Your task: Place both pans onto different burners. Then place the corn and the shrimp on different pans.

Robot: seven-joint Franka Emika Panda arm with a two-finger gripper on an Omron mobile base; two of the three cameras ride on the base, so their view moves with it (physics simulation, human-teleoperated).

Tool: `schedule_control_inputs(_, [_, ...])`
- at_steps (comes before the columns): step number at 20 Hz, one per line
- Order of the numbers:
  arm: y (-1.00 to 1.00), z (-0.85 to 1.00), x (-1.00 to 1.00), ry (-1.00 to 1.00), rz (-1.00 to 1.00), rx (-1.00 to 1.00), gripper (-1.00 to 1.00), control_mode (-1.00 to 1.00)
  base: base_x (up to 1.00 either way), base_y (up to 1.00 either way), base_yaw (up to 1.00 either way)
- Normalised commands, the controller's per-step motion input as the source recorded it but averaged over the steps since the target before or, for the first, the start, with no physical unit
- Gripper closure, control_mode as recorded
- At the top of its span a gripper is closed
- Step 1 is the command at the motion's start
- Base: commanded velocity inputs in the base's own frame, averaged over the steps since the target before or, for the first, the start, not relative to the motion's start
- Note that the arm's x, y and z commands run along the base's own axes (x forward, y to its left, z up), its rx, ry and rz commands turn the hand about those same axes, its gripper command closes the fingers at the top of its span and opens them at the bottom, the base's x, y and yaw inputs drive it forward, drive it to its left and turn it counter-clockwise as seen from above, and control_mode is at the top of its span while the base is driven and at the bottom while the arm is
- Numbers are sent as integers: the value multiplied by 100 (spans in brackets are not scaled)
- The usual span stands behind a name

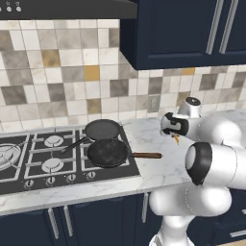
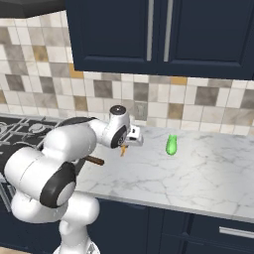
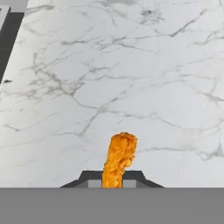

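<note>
The shrimp [image 3: 119, 159] is clamped in the pincer [image 2: 124, 147], above the marble worktop [image 2: 198, 173] and clear of it. In the hand view its long axis runs straight out from the fingertips. From the base views it hangs below the hand, pointing down. The arm is folded, the forearm reaching level over the worktop, right of the cooktop [image 1: 29, 168]. Both pans [image 1: 102, 129] [image 1: 107, 152] sit on its right burners, touching. The corn [image 2: 171, 145] lies on the worktop, further right.
</note>
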Motion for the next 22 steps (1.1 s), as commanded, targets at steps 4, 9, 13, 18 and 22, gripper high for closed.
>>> schedule_control_inputs(4, [78, 4, 24, 0, 0, 0, 100, -100, 0, 0, 0])
schedule_control_inputs(9, [79, 10, 21, 0, 0, 0, 100, -100, 0, 0, 0])
schedule_control_inputs(13, [79, 10, 14, 0, 0, 1, 100, -100, 0, 0, 0])
schedule_control_inputs(18, [80, 0, 0, 0, 2, 3, 100, -100, 0, 0, 0])
schedule_control_inputs(22, [76, 0, -1, 0, 3, 2, 100, -100, 0, 0, 0])
